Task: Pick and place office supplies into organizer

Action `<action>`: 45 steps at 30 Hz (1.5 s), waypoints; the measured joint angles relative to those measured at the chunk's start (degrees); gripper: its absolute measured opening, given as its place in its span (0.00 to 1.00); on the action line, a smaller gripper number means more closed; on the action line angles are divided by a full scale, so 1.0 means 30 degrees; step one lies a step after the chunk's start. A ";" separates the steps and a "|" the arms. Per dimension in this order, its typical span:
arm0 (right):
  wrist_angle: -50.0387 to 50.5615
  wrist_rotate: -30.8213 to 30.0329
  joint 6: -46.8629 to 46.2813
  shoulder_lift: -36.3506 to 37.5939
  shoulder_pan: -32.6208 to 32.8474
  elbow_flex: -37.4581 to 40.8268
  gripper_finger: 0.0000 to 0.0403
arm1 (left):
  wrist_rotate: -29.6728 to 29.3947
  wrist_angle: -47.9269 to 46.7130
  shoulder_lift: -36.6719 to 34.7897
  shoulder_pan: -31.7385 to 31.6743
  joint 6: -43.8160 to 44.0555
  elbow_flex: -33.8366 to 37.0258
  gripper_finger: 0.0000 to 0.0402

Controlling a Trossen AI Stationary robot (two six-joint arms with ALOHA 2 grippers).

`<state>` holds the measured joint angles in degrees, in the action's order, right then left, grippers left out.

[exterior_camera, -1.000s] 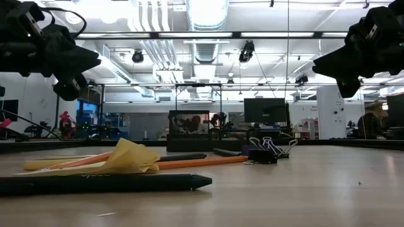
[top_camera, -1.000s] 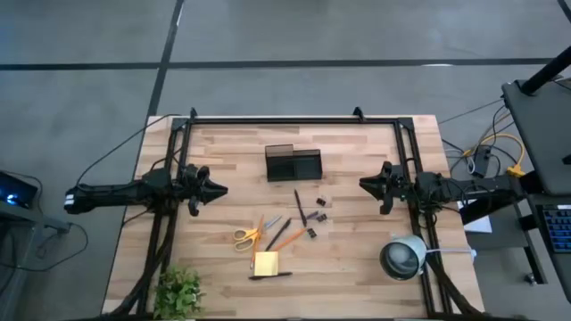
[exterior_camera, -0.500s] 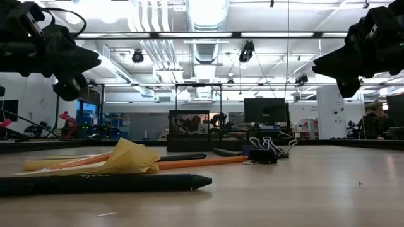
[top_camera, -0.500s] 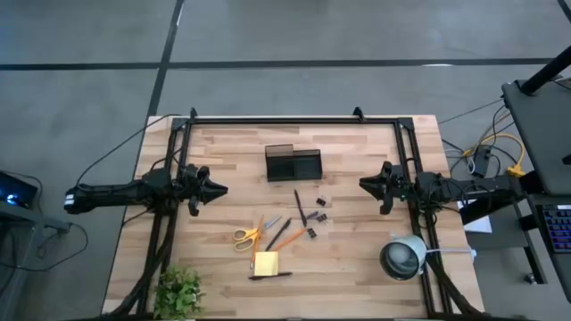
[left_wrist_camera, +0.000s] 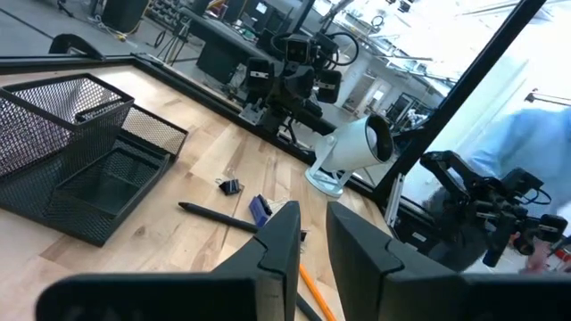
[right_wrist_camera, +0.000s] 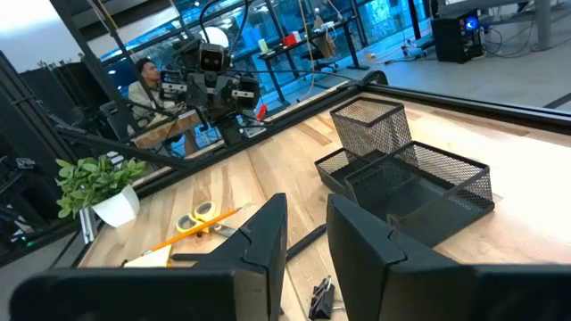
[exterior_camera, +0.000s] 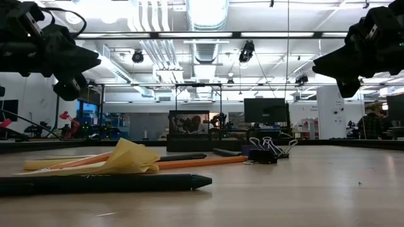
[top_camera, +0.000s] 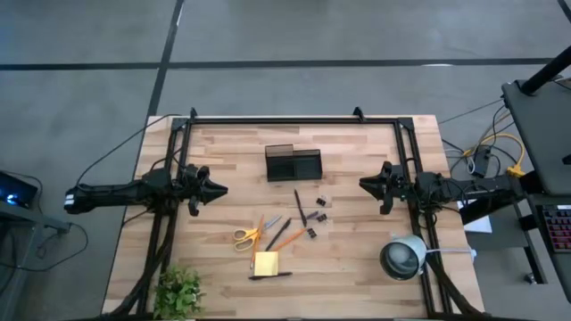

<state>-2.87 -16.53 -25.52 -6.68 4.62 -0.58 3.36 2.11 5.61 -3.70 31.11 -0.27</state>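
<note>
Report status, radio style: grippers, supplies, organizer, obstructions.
Left gripper and right gripper raised at table sides, fingers slightly parted, empty. Scissors, sticky-note pad, pens loose on table. Organizer unobstructed.

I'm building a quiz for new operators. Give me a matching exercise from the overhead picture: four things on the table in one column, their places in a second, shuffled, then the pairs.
Things:
1. dark mesh two-compartment organizer
2. round grey-white lamp
3. green potted plant
4. square yellow sticky-note pad

Places in the high view:
A. lower left table corner
B. near the lower right corner
C. upper middle of the table
D. lower middle, just below the yellow-handled scissors

Pairs: 1-C, 2-B, 3-A, 4-D
</note>
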 joint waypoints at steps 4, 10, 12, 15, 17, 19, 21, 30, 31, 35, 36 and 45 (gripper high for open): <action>-0.0006 0.0003 0.0000 0.0000 0.0000 -0.0007 0.18 | -0.0007 -0.0007 0.0000 0.0000 0.0000 0.0000 0.11; -0.0032 0.0007 0.0000 0.0000 0.0000 -0.0007 0.18 | -0.0015 -0.0004 -0.0004 0.0007 0.0000 0.0000 0.11; -0.0263 0.0000 -0.0003 0.0000 0.0000 0.0000 0.18 | -0.0015 -0.0005 0.0000 0.0005 0.0000 0.0000 0.11; -0.0743 0.0121 -0.1077 0.0002 0.0010 0.0000 0.18 | -0.0022 -0.0001 -0.0007 0.0007 0.0000 0.0000 0.11; -0.2045 0.0946 -0.4286 -0.0016 0.0015 0.0017 0.18 | -0.0022 -0.0003 -0.0005 0.0005 0.0000 0.0000 0.11; -0.4270 0.0683 -0.8041 -0.0275 0.0029 -0.0011 0.18 | -0.0024 -0.0004 -0.0005 0.0007 0.0000 0.0000 0.11; -0.5858 -0.0374 -1.0097 -0.0907 0.0015 -0.0022 0.18 | -0.0026 0.0000 -0.0003 0.0000 0.0000 0.0000 0.11; -0.7482 -0.3938 -0.7613 -0.8794 -0.0073 -0.3731 0.18 | -0.0087 -0.0038 0.0168 0.0005 0.0000 0.0000 0.11; -0.6877 -0.3926 -0.6752 -1.0178 -0.0066 -0.4821 0.18 | -0.0087 -0.0005 0.0170 0.0000 0.0000 0.0000 0.11; 0.2819 -0.3717 -0.6016 -1.4497 -0.0050 -1.0074 0.18 | -0.0080 0.0002 0.0204 0.0002 0.0000 0.0000 0.11; 0.5980 -0.3793 -0.7042 -1.5358 -0.0098 -1.1452 0.18 | -0.0080 0.0009 0.0204 0.0006 0.0000 0.0000 0.11; 2.3514 -0.4352 -1.0207 -2.1489 -0.0138 -2.0265 0.18 | -0.0749 0.0013 0.0293 0.0000 0.0000 0.0000 0.11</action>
<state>67.67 -29.59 -56.14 -71.15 4.21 -61.37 1.11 2.15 6.49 -3.70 31.11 -0.27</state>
